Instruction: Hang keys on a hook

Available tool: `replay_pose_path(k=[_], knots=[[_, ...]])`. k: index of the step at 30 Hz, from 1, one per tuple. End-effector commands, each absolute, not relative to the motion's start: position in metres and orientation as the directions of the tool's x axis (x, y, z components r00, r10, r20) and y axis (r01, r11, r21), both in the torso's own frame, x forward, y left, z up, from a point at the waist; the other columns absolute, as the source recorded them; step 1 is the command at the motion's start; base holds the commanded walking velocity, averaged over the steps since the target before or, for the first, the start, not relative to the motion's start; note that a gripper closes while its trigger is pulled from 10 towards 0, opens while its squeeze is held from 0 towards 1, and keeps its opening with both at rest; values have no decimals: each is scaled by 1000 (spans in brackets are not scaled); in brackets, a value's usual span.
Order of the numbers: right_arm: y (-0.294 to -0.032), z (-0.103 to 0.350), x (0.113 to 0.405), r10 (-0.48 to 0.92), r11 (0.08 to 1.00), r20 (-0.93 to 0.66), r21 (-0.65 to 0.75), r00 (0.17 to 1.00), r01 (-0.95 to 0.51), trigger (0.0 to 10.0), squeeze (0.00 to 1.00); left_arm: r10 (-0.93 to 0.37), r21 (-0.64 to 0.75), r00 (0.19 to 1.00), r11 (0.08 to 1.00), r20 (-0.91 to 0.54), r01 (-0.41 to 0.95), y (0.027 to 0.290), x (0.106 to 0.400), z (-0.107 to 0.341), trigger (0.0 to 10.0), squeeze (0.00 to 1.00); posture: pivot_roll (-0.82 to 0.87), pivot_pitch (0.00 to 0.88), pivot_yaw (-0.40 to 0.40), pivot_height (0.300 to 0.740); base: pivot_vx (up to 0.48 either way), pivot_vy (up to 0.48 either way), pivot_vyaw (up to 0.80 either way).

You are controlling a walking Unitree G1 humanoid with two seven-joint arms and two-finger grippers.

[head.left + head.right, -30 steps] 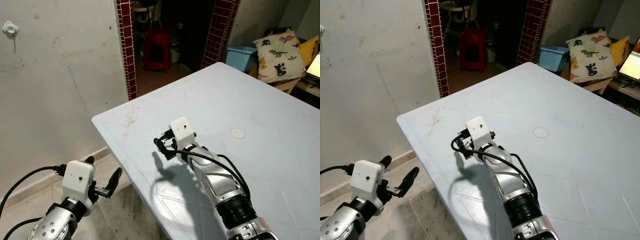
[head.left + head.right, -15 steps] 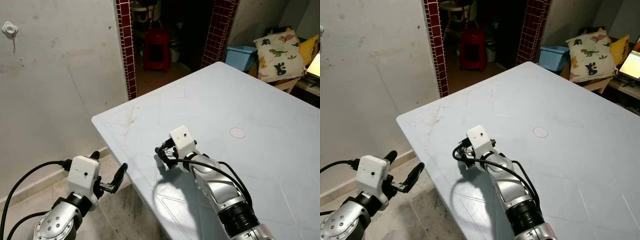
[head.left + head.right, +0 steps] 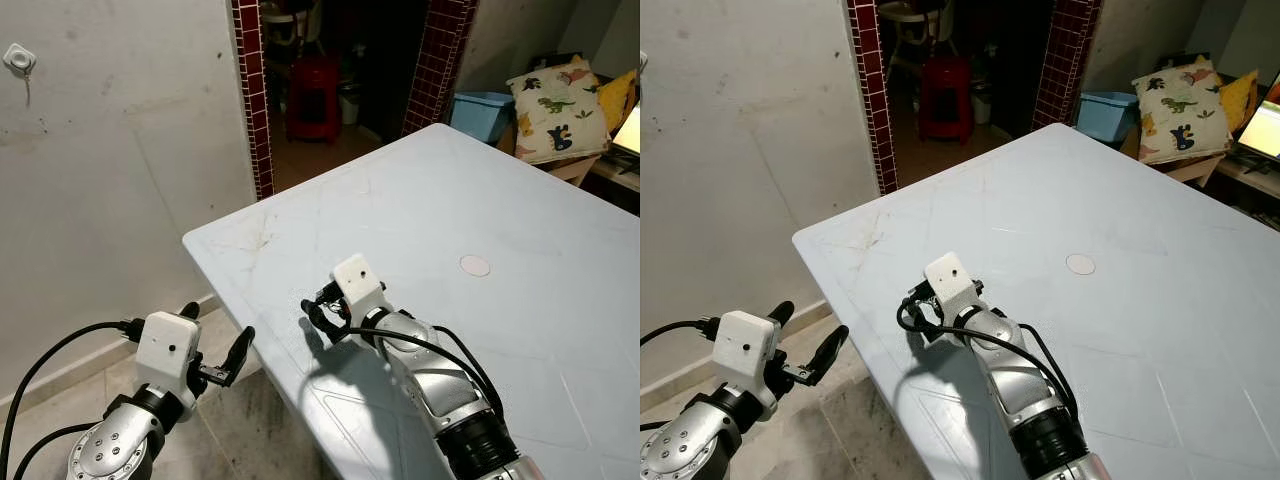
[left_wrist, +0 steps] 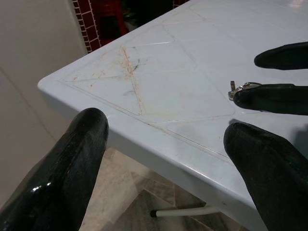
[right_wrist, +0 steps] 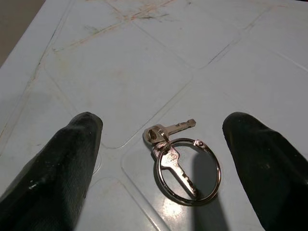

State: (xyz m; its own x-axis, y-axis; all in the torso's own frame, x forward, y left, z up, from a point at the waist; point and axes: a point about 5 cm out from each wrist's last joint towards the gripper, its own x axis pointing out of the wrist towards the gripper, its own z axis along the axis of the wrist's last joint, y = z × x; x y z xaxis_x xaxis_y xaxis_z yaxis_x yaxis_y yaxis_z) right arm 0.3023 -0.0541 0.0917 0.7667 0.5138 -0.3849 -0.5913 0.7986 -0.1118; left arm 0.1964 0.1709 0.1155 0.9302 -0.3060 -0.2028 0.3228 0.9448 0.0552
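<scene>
Left pincer (image 3: 222, 358): fingers apart, held off the counter's (image 3: 520, 210) near corner, clear of it.
Right pincer (image 5: 159, 159): fingers spread, low over the counter.
Keys (image 5: 179, 161): flat on the counter, on a ring, between the right pincer's fingers, touching neither.

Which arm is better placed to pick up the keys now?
The right. The right gripper is open over the keys on the table; the left gripper hangs off the table's corner, beside its edge.
</scene>
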Motion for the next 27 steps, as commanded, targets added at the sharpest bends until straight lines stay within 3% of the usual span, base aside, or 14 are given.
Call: replay_pose_path(k=[1,7,8,9,10,11,13,15,18,19,22,23,27], knots=[[-53,86,301,509,796,-417,-104,753,-596,10000,0,-313,69,928,941,-201,332,170,198,117,10000,0,150,0,24,740,0,0,0],[-50,80,304,519,787,-443,-87,731,-611,9922,0,-313,69,929,941,-199,332,169,198,117,10000,0,151,0,21,740,0,0,0],[-48,80,304,523,783,-446,-86,727,-616,9059,0,-313,69,929,941,-199,332,169,198,116,10000,0,151,0,21,740,0,0,0],[-47,80,304,525,780,-447,-86,724,-620,6902,0,-313,69,929,941,-200,332,169,198,116,10000,0,151,0,21,740,0,0,0],[-47,80,304,525,780,-447,-86,724,-620,6902,0,-313,69,929,941,-200,332,169,198,116,10000,0,151,0,21,740,0,0,0],[-45,80,305,530,777,-448,-85,720,-624,510,0,-313,69,928,941,-199,332,169,198,116,10000,0,153,0,19,740,0,0,0],[-44,80,305,533,775,-445,-86,720,-626,0,0,-313,69,928,941,-199,332,168,198,116,10000,0,154,0,18,740,0,0,0],[-41,81,306,535,773,-440,-89,721,-628,2471,0,-312,69,929,941,-199,331,168,197,116,10000,0,154,0,17,740,0,0,0],[-40,82,307,534,772,-434,-100,726,-628,3059,0,-311,69,929,941,-199,330,168,197,116,10000,0,155,0,16,740,0,0,0],[-40,82,307,533,770,-430,-111,729,-629,6078,0,-311,69,929,941,-199,330,168,197,116,10000,0,155,0,16,740,0,0,0],[-38,86,308,530,760,-414,-155,740,-631,6706,0,-311,68,929,941,-200,330,168,197,116,10000,0,153,0,17,740,0,0,0],[-37,88,309,529,757,-407,-171,745,-631,10000,0,-312,68,929,941,-200,331,167,196,116,10000,0,153,0,18,740,0,0,0],[-33,99,314,530,747,-349,-239,773,-620,10000,0,-312,69,929,941,-200,331,167,197,115,10000,0,154,0,16,740,0,0,0]])
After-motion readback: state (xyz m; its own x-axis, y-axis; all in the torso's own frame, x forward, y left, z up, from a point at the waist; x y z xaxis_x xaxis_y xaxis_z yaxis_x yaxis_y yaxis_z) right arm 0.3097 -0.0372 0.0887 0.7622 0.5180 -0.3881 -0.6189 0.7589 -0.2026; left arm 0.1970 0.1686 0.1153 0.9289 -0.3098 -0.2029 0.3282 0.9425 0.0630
